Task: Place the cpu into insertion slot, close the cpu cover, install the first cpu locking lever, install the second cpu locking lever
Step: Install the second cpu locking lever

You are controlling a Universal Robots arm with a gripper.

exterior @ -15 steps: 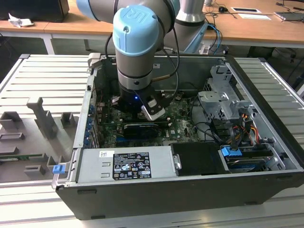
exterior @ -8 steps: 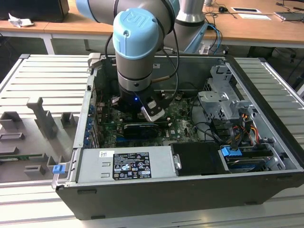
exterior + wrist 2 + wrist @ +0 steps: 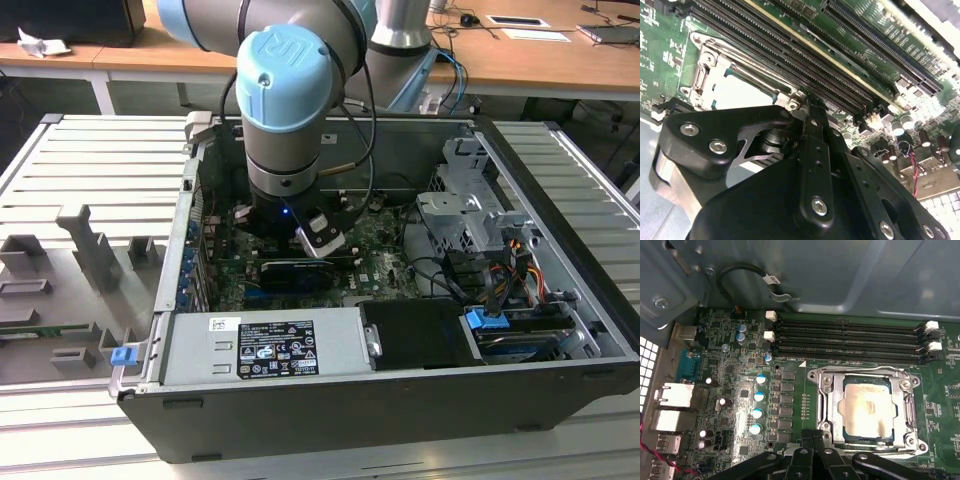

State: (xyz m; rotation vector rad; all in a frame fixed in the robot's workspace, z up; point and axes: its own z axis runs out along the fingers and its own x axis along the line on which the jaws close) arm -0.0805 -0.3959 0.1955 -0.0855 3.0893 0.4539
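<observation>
First wrist view: pale tan-silver square cpu (image 3: pixel 867 407) seated under silver metal frame cpu cover (image 3: pixel 867 409), centre-right; black gripper (image 3: pixel 812 440) clenched, empty, beside it; unlatched cover could spring up

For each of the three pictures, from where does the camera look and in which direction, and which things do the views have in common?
Exterior view: off the arm, above the open computer case, looking down; the arm's wrist reaches inside.
First wrist view: on the arm, facing the board; the cpu lies in the insertion slot with the cpu cover down; the gripper shows at the edge.
Second wrist view: on the arm, close behind the gripper, looking across the memory slots.
Both wrist views share cpu, memory slots and gripper.
</observation>
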